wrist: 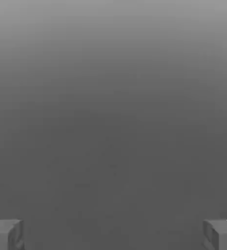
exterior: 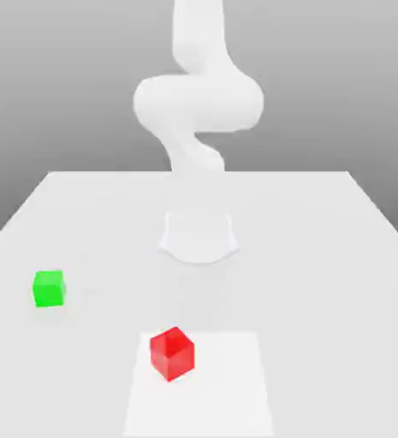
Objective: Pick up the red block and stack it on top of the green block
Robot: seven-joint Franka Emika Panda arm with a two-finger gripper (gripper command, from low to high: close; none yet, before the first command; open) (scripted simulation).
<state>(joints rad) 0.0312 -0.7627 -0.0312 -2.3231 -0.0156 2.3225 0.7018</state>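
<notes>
**Red block untouched, gripper wide open – reach not started**

Red block [exterior: 171, 352] sits on the desk [exterior: 339, 257], on a paler square patch, w/ one corner turned toward the exterior view's camera. Nothing touches it. Green block [exterior: 49, 288] lies well apart from the red block, farther back and off toward the exterior view's left, flat on the desk, top face bare.

Behind the red block, the white arm [exterior: 198, 103] rises from its base, coiled high; it blends into the pale scene so its lower end is hard to read. In the hand view the gripper [wrist: 113, 234] shows two grey fingertips [wrist: 5, 234] standing as far apart as they go, w/ nothing between them but grey background – it holds nothing.

Step in hand, as I judge it: the very start, i.e. approach to the red block, pick not yet done. Next move prob. calls for bringing the gripper over the red block, turning the wrist to match its angled faces, descending so the fingers straddle it, then closing
</notes>
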